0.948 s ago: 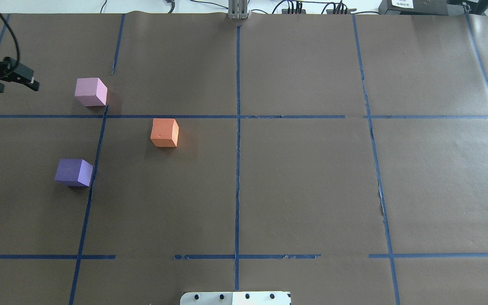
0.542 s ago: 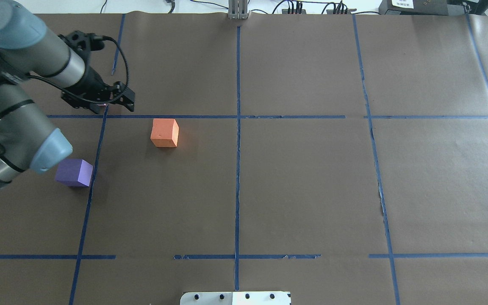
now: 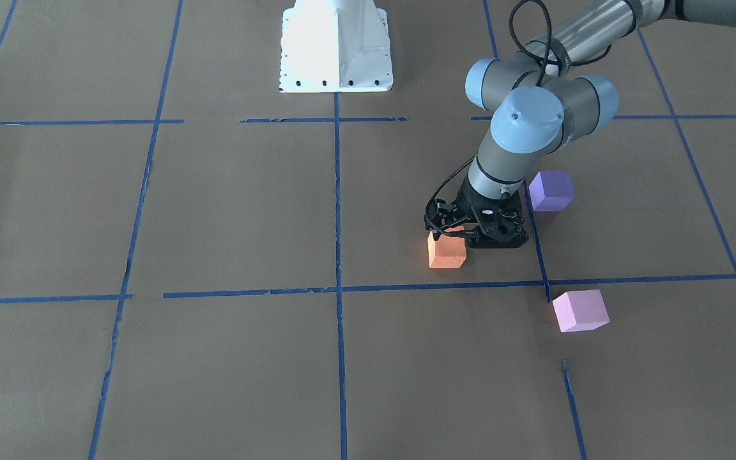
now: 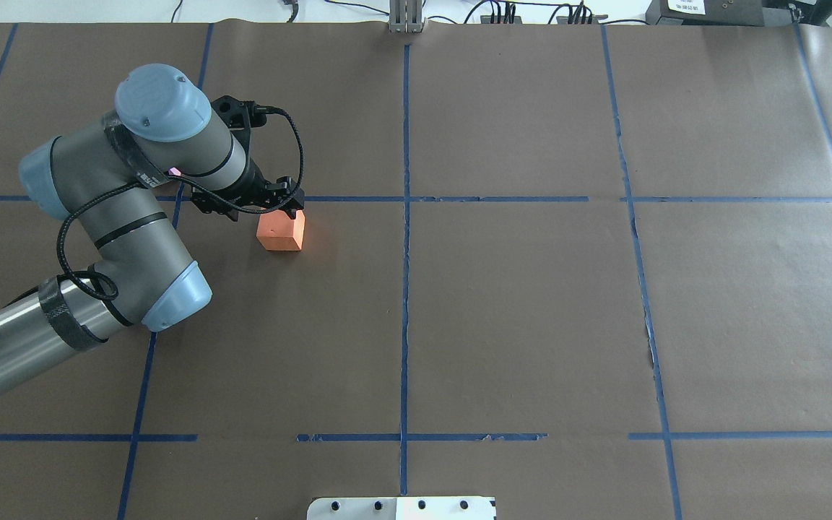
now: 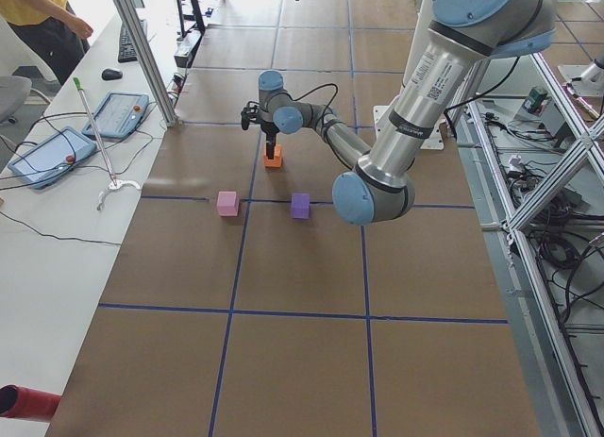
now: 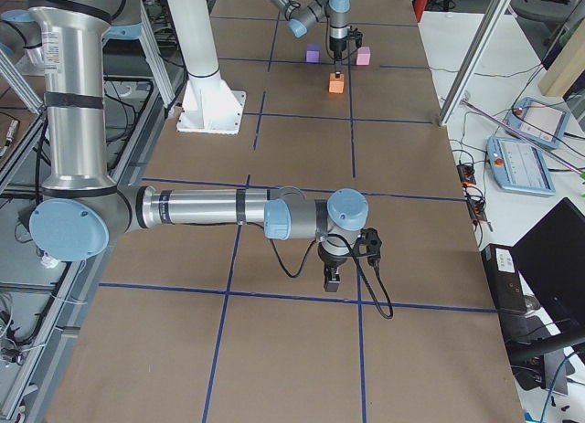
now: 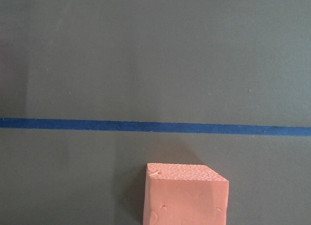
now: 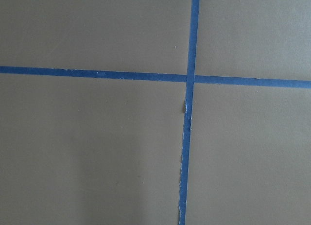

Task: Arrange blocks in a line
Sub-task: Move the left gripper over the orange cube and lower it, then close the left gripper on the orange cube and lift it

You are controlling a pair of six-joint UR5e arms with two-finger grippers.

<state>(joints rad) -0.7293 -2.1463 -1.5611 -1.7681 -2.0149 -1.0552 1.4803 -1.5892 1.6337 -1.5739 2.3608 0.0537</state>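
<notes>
Brown-papered table (image 4: pixel 531 325): left gripper (image 4: pixel 282 209) poised directly over orange block (image 4: pixel 280 235); jaws wide open.

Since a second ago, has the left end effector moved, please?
Yes; the left end effector went rightward along the blue tape line to the orange foam cube.
</notes>
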